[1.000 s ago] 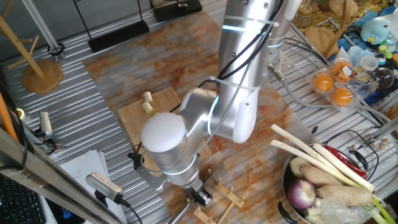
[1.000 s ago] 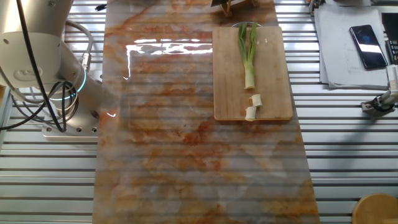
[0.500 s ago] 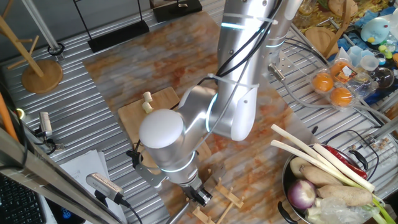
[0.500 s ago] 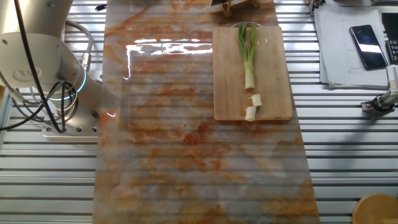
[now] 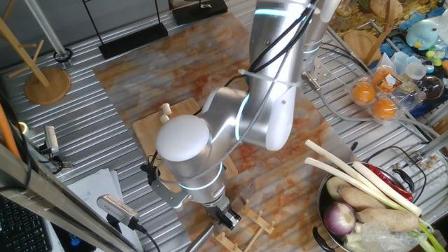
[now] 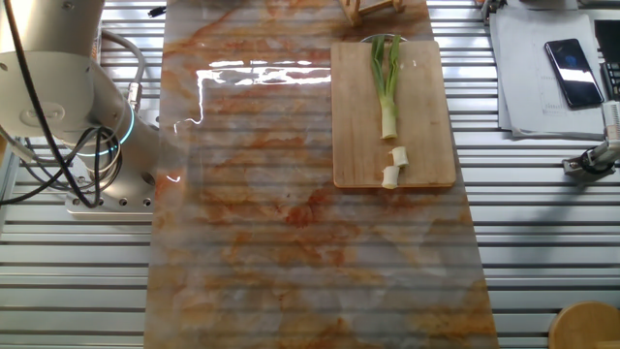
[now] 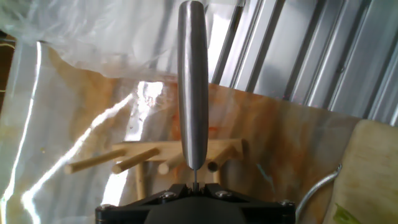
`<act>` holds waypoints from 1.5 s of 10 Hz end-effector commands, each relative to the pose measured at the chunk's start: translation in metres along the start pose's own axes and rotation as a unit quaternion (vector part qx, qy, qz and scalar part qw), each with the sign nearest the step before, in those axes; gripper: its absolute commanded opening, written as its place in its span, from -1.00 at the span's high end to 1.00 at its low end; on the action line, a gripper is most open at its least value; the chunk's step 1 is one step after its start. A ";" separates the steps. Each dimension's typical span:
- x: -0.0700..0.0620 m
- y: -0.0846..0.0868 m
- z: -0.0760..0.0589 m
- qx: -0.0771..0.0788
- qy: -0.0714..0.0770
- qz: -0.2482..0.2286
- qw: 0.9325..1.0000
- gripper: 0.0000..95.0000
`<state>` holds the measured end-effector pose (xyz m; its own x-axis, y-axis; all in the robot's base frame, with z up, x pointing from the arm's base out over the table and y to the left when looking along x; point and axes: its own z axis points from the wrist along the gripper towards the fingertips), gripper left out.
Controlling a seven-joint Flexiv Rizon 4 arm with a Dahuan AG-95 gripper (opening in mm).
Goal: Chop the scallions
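The scallions (image 6: 387, 90) lay along the board (image 6: 426, 145), well apart from the fingers (image 5: 225, 218), which gripped a knife (image 7: 193, 93).

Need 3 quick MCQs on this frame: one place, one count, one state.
1. Where does the scallion lie?
A. on the cutting board
B. in the bowl
C. on the phone

2. How many cut bits lie below the stalk?
A. none
B. two
C. five

3. Is the gripper over the board?
A. yes, mid-cut
B. no, off the board by a wooden rack
C. yes, touching the stalk

Key: 1 A, stalk lies along the board. 2 B, two white pieces show. 3 B, the board view shows no gripper.
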<state>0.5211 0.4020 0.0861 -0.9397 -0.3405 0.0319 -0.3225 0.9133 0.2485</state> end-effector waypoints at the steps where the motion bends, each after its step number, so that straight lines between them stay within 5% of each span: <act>1: 0.001 0.002 -0.007 0.002 -0.001 -0.003 1.000 1.00; 6: 0.015 0.008 -0.035 0.026 -0.017 -0.002 1.000 1.00; 11: 0.024 -0.018 -0.081 0.041 0.003 -0.028 0.999 1.00; 15: 0.027 -0.043 -0.113 0.091 0.013 -0.022 0.996 1.00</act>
<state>0.5206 0.3301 0.1834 -0.9175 -0.3951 0.0464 -0.3906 0.9168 0.0837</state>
